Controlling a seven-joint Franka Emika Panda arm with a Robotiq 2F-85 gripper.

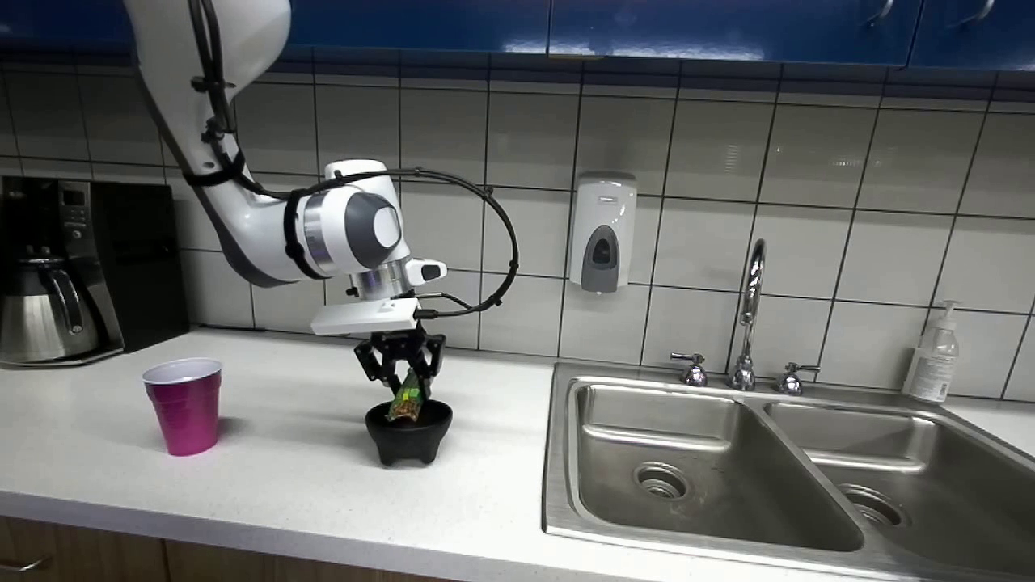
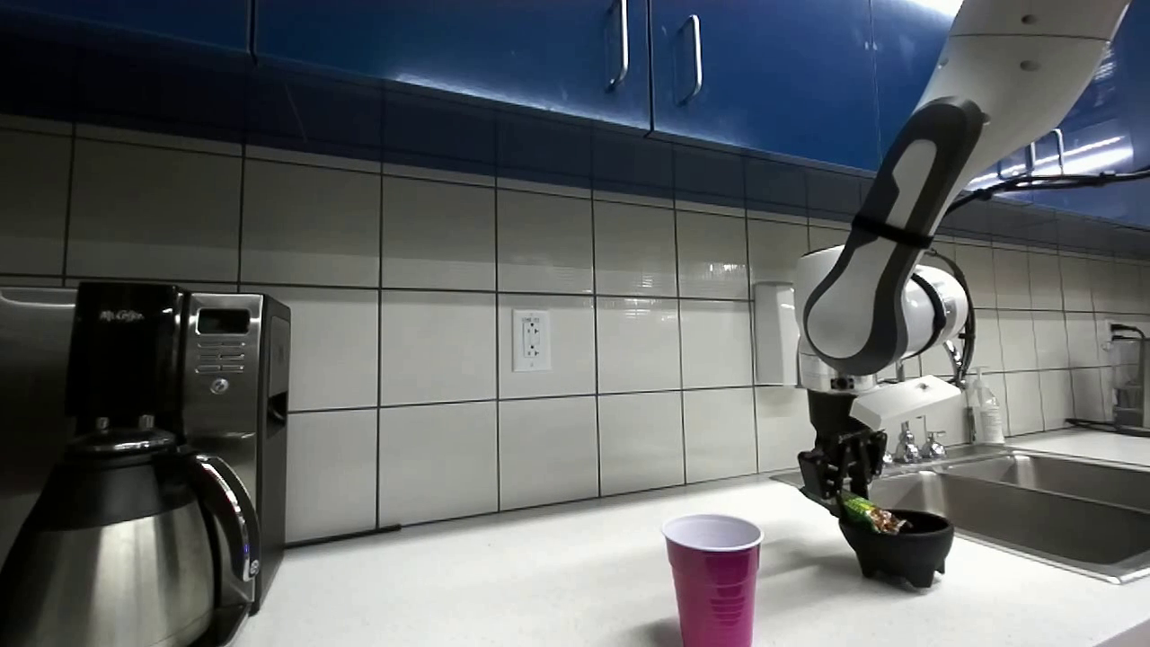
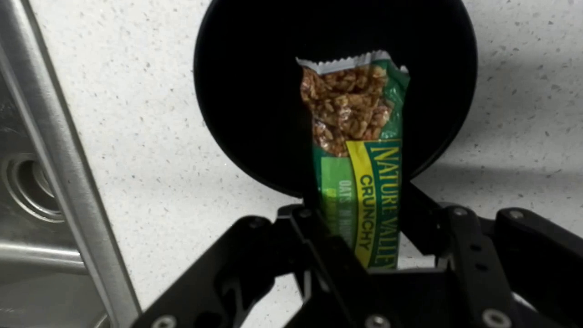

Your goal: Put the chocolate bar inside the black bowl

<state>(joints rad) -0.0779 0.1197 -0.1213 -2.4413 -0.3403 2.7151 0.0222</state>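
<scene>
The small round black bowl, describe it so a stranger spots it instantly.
Find the stainless steel sink, then the white countertop beside it. By the black gripper stands the black bowl: squat on stubby feet, unlike the taller pink plastic cup.

Bowl (image 1: 409,443) on table (image 1: 307,497) between cup (image 1: 184,416) and sink (image 1: 558,465); bar (image 1: 407,400) at bowl mouth.
Pincer (image 1: 411,388) at bowl's rim, bar clasped in it, slanting down; in the wrist view the bar's free end is inside the rim outline, contact with bowl can't be told. In an exterior view: cup left of bowl, well apart; coffee maker (image 1: 129,259) farther left, behind cup; sink right of bowl, set into table; faucet (image 1: 750,303) at sink's rear edge, pump bottle (image 1: 934,368) right of it; dispenser (image 1: 602,230) on wall (image 1: 525,145), left of faucet.
</scene>
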